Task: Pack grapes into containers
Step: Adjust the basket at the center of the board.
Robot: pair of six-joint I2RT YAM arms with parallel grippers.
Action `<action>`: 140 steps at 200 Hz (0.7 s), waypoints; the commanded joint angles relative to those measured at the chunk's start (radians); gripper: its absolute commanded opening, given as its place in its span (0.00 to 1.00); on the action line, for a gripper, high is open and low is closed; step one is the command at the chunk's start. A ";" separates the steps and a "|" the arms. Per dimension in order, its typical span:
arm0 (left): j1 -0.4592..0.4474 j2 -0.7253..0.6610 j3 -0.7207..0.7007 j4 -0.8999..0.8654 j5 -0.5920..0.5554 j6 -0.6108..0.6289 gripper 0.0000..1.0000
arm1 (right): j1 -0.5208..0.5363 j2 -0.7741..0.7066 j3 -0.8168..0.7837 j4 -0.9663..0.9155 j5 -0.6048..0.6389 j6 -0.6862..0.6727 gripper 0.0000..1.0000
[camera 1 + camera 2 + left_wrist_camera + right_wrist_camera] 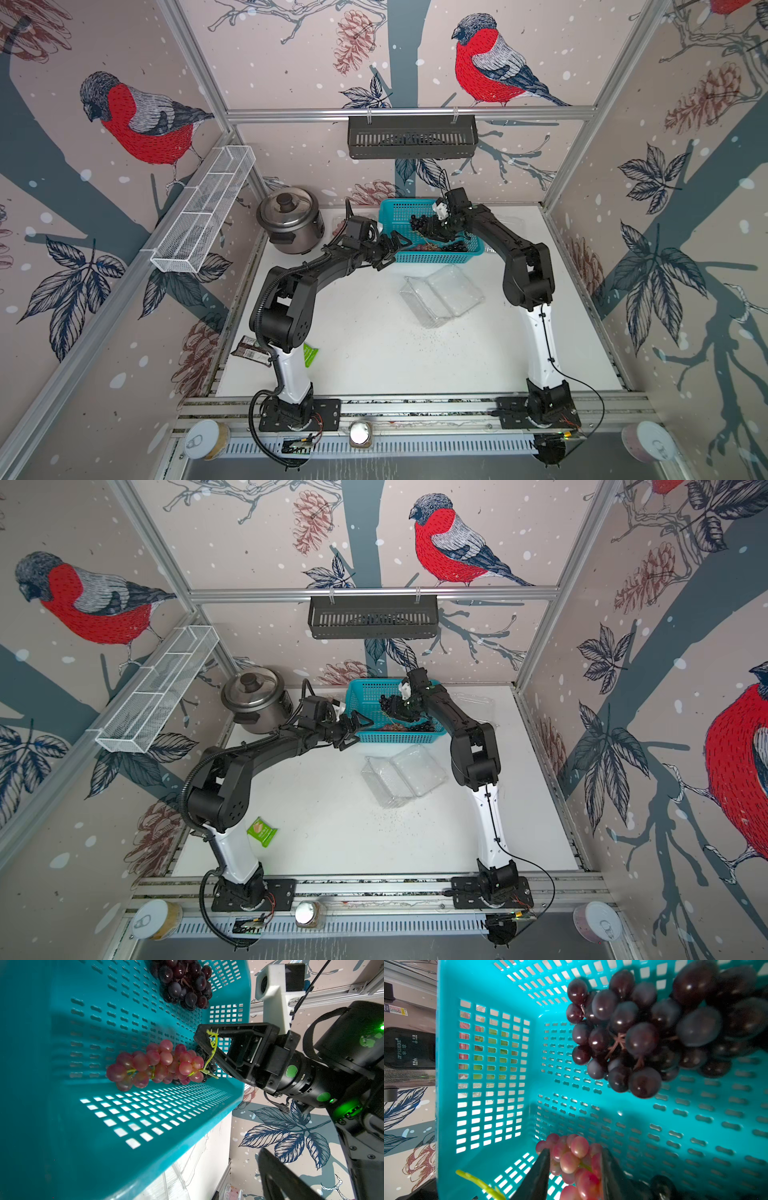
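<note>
My left gripper (394,251) hangs wide open, holding nothing, just outside the basket's (432,258) near left corner. My right gripper (575,1153) is down inside the basket, jaws partly apart on either side of the red bunch (153,1064), which lies on the basket floor. I cannot tell whether they pinch it. A dark bunch (633,1032) lies nearer the far wall. An open container (442,295) lies on the table (365,353) just in front of the basket.
</note>
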 commanded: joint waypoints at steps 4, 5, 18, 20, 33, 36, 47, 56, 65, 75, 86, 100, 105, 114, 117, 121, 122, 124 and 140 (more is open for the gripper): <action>-0.002 0.000 0.010 0.026 0.005 0.013 0.97 | -0.004 0.002 0.001 0.009 -0.011 -0.002 0.52; -0.001 0.000 0.010 0.025 0.006 0.014 0.97 | -0.004 0.002 0.001 0.008 -0.010 -0.003 0.52; -0.001 0.000 0.009 0.023 0.007 0.015 0.97 | -0.005 0.000 0.003 0.004 0.003 -0.010 0.56; -0.001 0.000 0.008 0.022 0.007 0.015 0.97 | -0.005 0.000 0.003 0.004 0.004 -0.011 0.57; -0.001 0.002 0.007 0.021 0.008 0.018 0.97 | -0.006 -0.003 0.002 0.001 0.015 -0.016 0.61; -0.001 0.002 0.007 0.021 0.008 0.019 0.97 | -0.007 -0.003 0.002 0.002 0.015 -0.019 0.61; -0.001 0.003 0.006 0.017 0.007 0.020 0.97 | -0.008 -0.006 -0.002 0.007 0.012 -0.019 0.63; -0.001 0.003 0.005 0.017 0.008 0.020 0.97 | -0.009 -0.008 -0.006 0.012 0.010 -0.019 0.63; -0.001 0.005 0.006 0.018 0.008 0.022 0.97 | -0.009 -0.010 -0.008 0.018 0.001 -0.015 0.63; -0.001 0.005 0.006 0.016 0.007 0.022 0.97 | -0.010 -0.013 -0.014 0.029 -0.017 -0.008 0.63; -0.001 0.005 0.008 0.014 0.008 0.021 0.97 | -0.012 -0.018 -0.020 0.040 -0.032 0.001 0.63; -0.001 0.001 0.012 0.016 0.008 0.015 0.97 | -0.012 -0.025 -0.023 0.044 -0.030 0.003 0.63; -0.001 -0.005 0.010 0.019 0.011 0.010 0.96 | -0.012 -0.029 -0.025 0.046 -0.031 0.003 0.63; -0.001 -0.018 0.008 0.029 0.016 -0.003 0.96 | -0.015 -0.034 -0.027 0.047 -0.034 0.005 0.62; -0.001 -0.025 0.006 0.033 0.017 -0.008 0.96 | -0.015 -0.033 -0.027 0.047 -0.036 0.003 0.62; -0.001 -0.034 0.006 0.037 0.017 -0.012 0.96 | -0.016 -0.036 -0.027 0.046 -0.036 0.003 0.62; -0.001 -0.037 0.005 0.037 0.017 -0.013 0.96 | -0.015 -0.037 -0.028 0.046 -0.036 0.003 0.61; -0.001 -0.041 0.006 0.037 0.016 -0.015 0.95 | -0.015 -0.038 -0.029 0.045 -0.037 0.002 0.61; -0.001 -0.076 0.030 -0.016 -0.007 0.001 0.94 | -0.016 -0.047 -0.041 0.054 -0.034 0.000 0.61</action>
